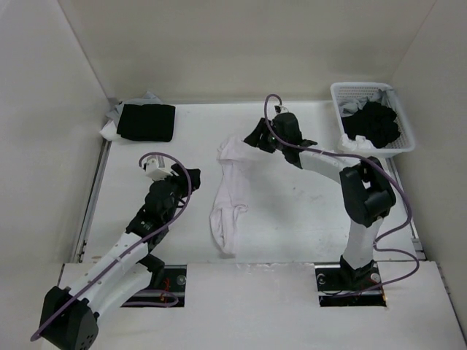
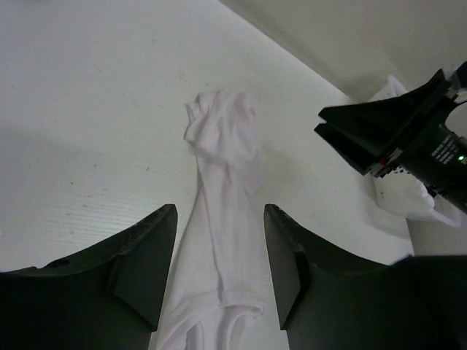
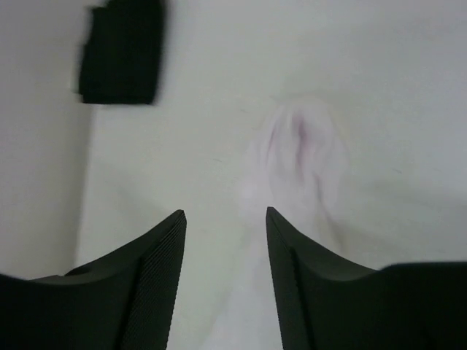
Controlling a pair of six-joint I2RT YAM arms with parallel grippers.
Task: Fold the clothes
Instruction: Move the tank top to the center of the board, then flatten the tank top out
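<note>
**White garment lies long on the table, both pincers open**

From the top camera, the white garment (image 1: 228,193) lies in the middle of the table (image 1: 306,219). It is a long, bunched strip. Its long way runs from the far side toward the arms, leaning a little left at the near end. The right pincer (image 1: 257,138) hangs over the far end. The left pincer (image 1: 191,175) sits just beside the strip. A folded black cloth (image 1: 146,122) and a basket (image 1: 408,142) are well apart from it.

From the left wrist, the jaws stand wide and hold nothing. The strip lies on the table past them, pointing away.

From the right wrist, the jaws are wide apart too, holding nothing. The garment lies below, blurry.

I think the job is at the laying-out step. Next, the pincers likely need to grab the ends, then spread the cloth flat or fold it end over end.
</note>
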